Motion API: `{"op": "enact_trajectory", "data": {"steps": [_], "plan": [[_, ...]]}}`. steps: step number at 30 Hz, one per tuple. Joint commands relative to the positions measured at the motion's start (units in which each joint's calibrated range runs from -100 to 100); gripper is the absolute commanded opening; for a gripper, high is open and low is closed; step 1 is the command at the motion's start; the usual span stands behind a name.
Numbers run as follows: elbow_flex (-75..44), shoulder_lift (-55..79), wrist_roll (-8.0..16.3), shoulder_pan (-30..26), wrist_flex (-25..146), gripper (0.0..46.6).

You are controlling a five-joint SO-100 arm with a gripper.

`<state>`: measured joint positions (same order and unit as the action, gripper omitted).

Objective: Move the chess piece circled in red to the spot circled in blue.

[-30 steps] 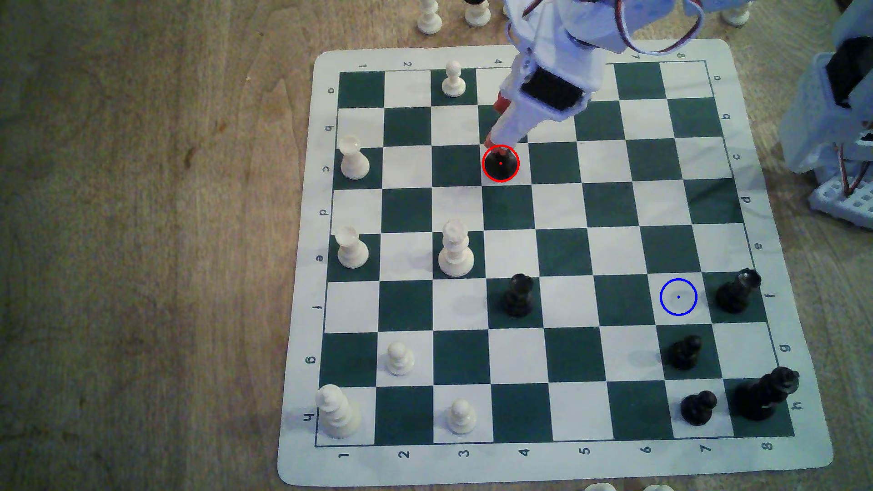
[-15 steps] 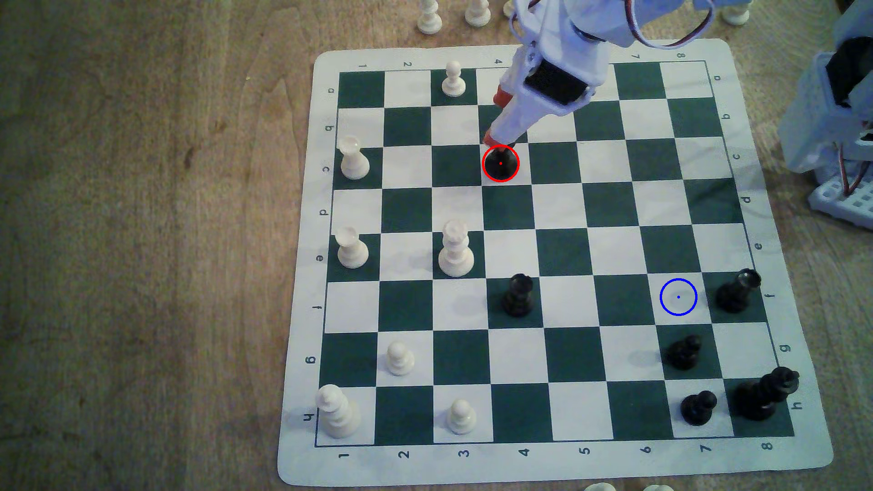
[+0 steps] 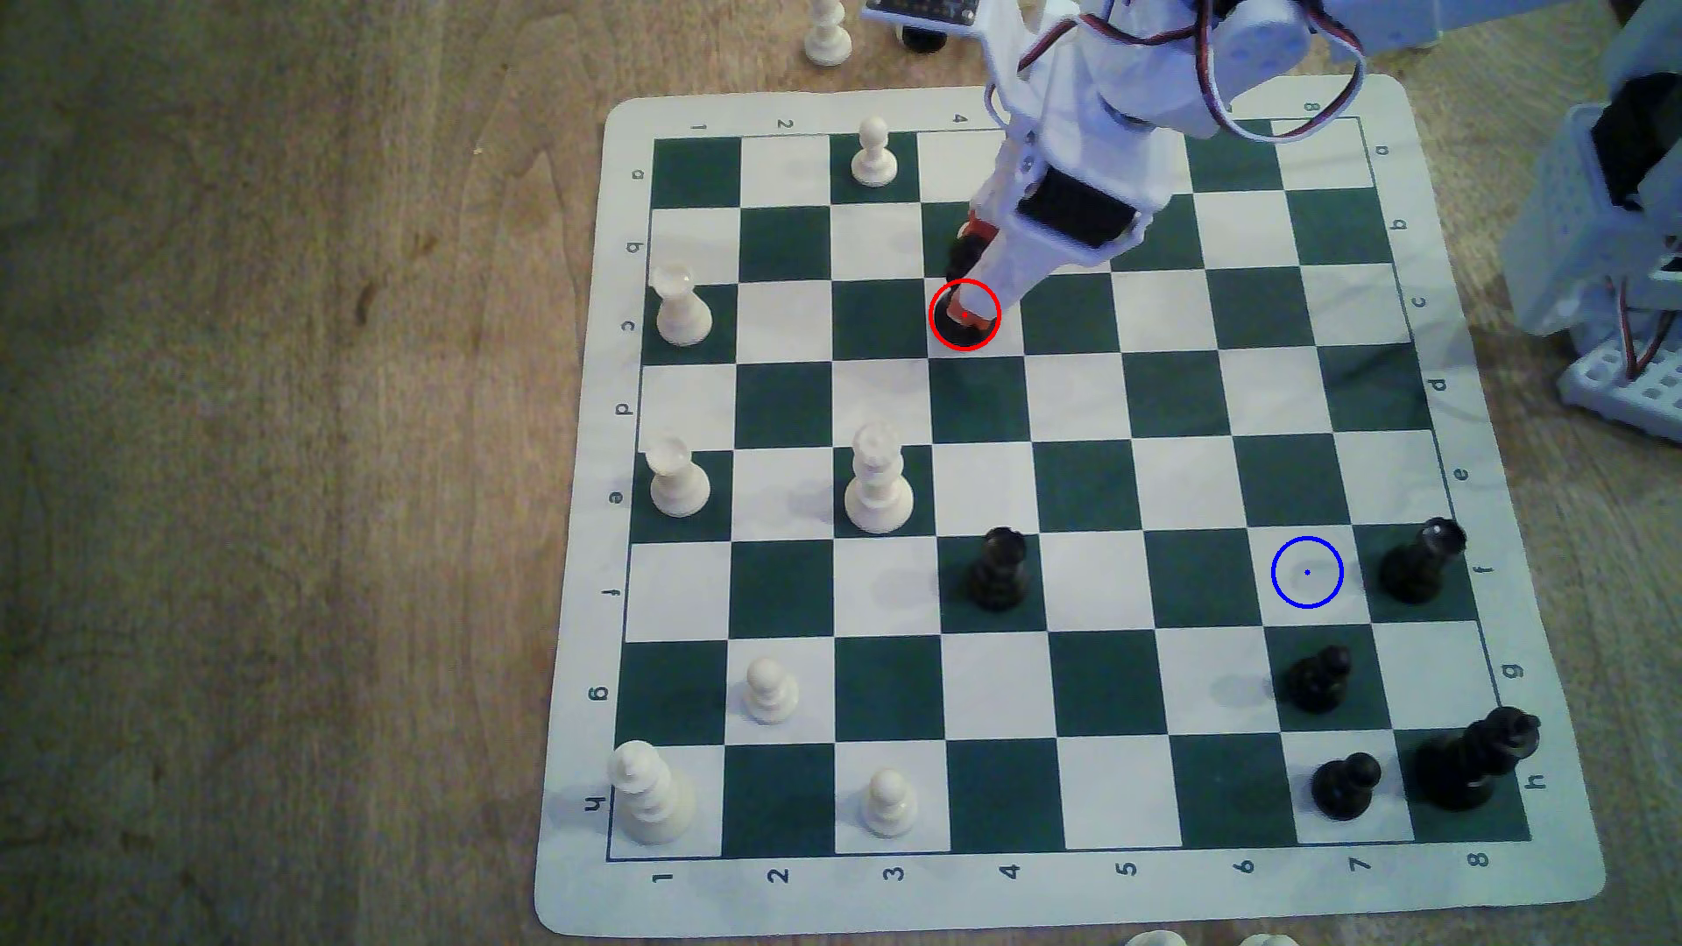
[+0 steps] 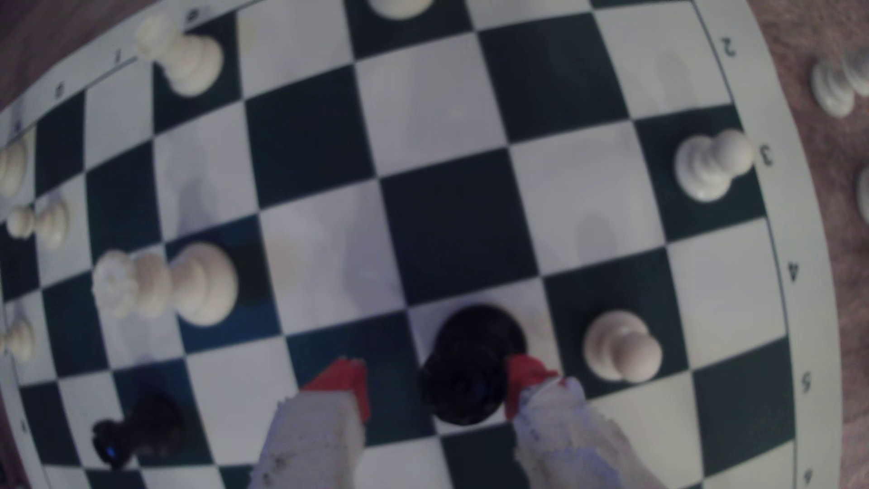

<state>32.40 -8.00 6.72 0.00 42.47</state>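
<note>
The black chess piece circled in red [image 3: 949, 333] stands on its white square in the board's upper middle in the exterior view, with the arm covering its top. In the wrist view its knobbly head [image 4: 470, 366] sits between my red-tipped fingers [image 4: 345, 381]. One tip is at the head's side, and the other stands clearly apart from it. My gripper [image 3: 970, 271] [image 4: 437, 381] is open around the piece. The spot circled in blue [image 3: 1307, 572] is a bare white square near the exterior view's right edge of the board.
A white pawn [image 4: 620, 348] stands on the square adjoining the piece, close to one finger. Around the blue spot are a black piece [image 3: 1420, 564], two black pawns [image 3: 1320, 678] and the tall black piece [image 3: 1474, 759]. Another black piece [image 3: 998, 568] and a white queen [image 3: 876, 478] stand mid-board.
My gripper has come down and forward over the red-circled piece. Its fingers now straddle the head, where before they hung just behind it. The piece has not moved.
</note>
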Motion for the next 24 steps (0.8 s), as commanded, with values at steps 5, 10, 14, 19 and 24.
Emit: {"op": "enact_trajectory", "data": {"steps": [5, 10, 14, 19, 24], "plan": [[-0.3, 0.8, -0.1, 0.4, -3.2, 15.9], [-0.6, 1.0, -0.2, 1.1, -4.0, 14.8], [-0.3, 1.0, -0.5, 1.2, -4.0, 0.2], [0.0, 0.4, -1.0, 0.8, -2.3, 0.2], [-1.4, -4.1, -0.7, -0.5, 2.2, 0.2]]}}
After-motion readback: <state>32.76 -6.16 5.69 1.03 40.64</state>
